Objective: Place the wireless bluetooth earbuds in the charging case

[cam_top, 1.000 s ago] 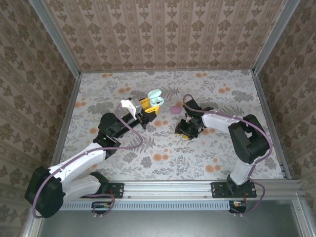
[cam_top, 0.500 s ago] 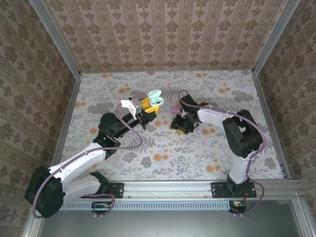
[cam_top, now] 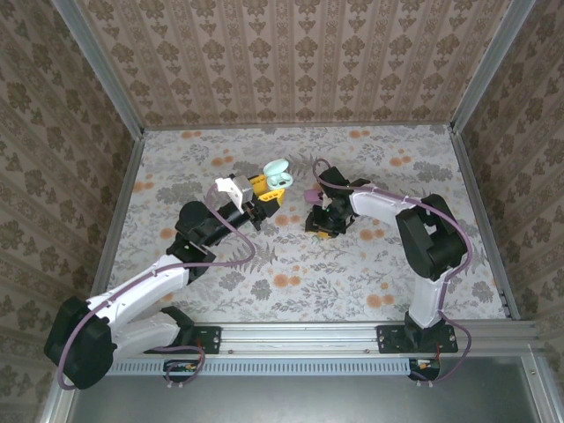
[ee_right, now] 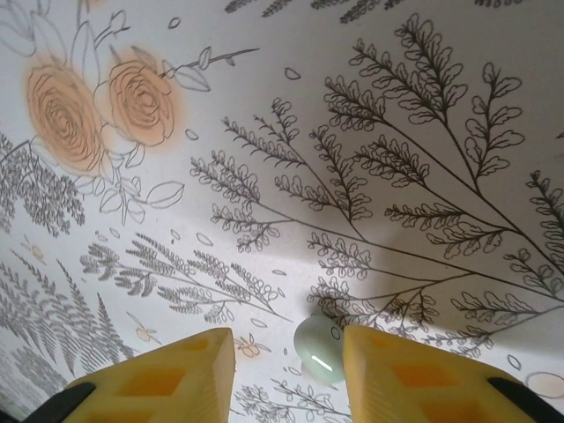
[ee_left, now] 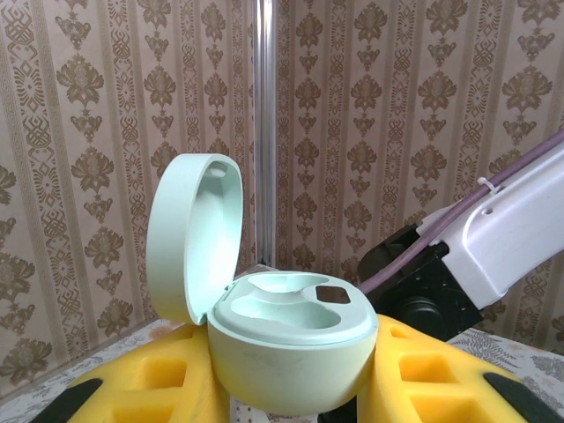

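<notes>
One hold, left side: stretched far and rightward, clamping the open mint charging case (ee_left: 291,344) in the left gripper (cam_top: 266,189), off the table (cam_top: 291,282). Right side: bent leftward and low, straddling a mint earbud (ee_right: 317,359) with the right gripper (ee_right: 289,366) parted.

Left of centre in the top view, the charging case (cam_top: 278,176) sits between the left gripper's (cam_top: 267,187) fingers. Lower right of it, an earbud (ee_right: 319,351) lies on the table (ee_right: 397,132) between the right gripper's (ee_right: 289,354) fingers.

Case (ee_left: 291,352) — mint green, lid swung open, upright, raised off the desk (cam_top: 352,264). Earbud (ee_right: 318,350) — mint, small, lying on the desk.
</notes>
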Controlling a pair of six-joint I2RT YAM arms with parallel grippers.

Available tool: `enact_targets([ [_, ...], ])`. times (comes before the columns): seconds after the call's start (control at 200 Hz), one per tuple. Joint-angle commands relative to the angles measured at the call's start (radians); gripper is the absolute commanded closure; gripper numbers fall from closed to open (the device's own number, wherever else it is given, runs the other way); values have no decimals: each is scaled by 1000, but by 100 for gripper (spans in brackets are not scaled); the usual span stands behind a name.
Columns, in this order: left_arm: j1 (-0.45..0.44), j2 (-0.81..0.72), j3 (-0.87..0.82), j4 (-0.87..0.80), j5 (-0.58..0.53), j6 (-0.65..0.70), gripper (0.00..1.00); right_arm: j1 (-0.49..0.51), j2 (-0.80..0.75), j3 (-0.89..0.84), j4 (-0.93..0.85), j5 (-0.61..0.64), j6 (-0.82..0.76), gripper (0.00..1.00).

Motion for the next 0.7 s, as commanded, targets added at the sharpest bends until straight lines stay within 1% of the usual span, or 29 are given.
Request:
enact_targets([
  [0.0,6,-3,36,4,8,19,68,-4,-18,-11,-59,-10,-77,62],
  [0.085,6,-2,38,2,10,19,68,-5,-3,-18,-63,-17,-86,62],
  [0.225,5,0,37,-2,10,18,68,-5,8,-31,-71,7,-99,63],
  [0.29,6,2,37,-3,11,17,68,-5,14,-35,-58,-4,-102,66],
  [0.38,5,5,39,-4,13,17,68,-6,26,-34,-44,-28,-104,67],
  [0.475,4,7,41,-4,13,18,68,-6,41,-31,-41,-37,-114,71],
  [0.695,4,7,45,-8,12,17,68,-6,59,-25,-27,-63,-116,70],
])
